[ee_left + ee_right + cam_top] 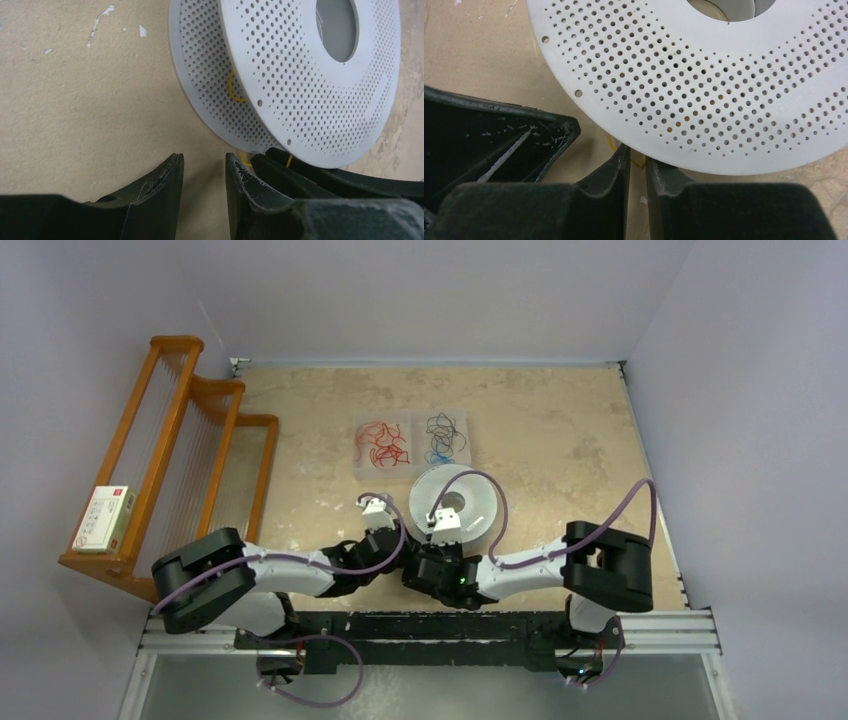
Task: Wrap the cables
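The white perforated spool lies flat on the table, seen close in the left wrist view and the right wrist view. A thin yellow cable curls between its two flanges, and more of the cable comes out under the rim. My right gripper is at the spool's near edge. Its jaws stand a narrow gap apart, with the yellow strand crossing between the tips. My left gripper sits just to the left of it, open over bare table, with nothing between its fingers.
Two clear trays stand behind the spool, one with red wires and one with black and blue wires. A wooden rack with a white box stands at the left. Both grippers crowd together at the spool's near-left edge.
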Robot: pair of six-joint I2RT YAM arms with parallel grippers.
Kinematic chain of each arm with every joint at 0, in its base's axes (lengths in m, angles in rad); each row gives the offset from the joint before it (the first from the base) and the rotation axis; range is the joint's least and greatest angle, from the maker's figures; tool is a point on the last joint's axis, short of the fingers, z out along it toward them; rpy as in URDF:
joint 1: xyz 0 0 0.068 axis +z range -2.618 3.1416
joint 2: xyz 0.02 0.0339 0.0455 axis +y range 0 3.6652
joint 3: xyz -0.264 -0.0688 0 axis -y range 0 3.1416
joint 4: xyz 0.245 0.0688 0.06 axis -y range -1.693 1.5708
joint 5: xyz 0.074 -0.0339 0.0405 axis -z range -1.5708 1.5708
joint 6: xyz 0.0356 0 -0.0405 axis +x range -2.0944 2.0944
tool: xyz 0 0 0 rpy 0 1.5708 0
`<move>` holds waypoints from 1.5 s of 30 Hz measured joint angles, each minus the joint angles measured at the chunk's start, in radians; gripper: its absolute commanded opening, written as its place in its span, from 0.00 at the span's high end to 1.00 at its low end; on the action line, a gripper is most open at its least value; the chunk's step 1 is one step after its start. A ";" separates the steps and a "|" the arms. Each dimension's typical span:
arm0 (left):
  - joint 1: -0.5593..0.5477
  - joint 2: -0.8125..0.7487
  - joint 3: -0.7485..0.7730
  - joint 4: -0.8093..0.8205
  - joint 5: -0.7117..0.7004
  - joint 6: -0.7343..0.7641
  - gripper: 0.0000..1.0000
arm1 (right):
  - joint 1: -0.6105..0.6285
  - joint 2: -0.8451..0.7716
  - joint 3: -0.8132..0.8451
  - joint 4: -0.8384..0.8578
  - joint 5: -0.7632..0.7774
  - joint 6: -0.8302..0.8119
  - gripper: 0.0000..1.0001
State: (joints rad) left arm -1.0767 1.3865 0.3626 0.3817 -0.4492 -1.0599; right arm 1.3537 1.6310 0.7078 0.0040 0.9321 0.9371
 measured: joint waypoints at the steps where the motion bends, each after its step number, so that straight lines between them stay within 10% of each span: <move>1: 0.000 -0.013 -0.001 -0.020 -0.002 0.006 0.65 | 0.000 0.009 0.009 -0.004 0.002 0.008 0.78; 12: 0.000 -0.154 -0.001 -0.196 -0.039 0.032 0.63 | 0.003 0.051 0.076 -0.056 0.021 0.054 0.45; 27: 0.000 -0.248 0.024 -0.366 -0.110 0.077 0.63 | 0.069 0.034 0.119 -0.119 0.006 0.041 0.38; 35: 0.000 -0.351 0.153 -0.564 -0.204 0.122 0.62 | 0.100 -0.157 0.081 -0.055 -0.096 -0.114 0.02; 45: 0.000 -0.426 0.391 -0.832 -0.358 0.235 0.35 | 0.074 -0.476 0.048 -0.070 -0.148 -0.280 0.01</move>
State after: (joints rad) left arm -1.0763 0.9600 0.7540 -0.4507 -0.8074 -0.8249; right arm 1.4281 1.1553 0.7555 -0.0662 0.7837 0.6575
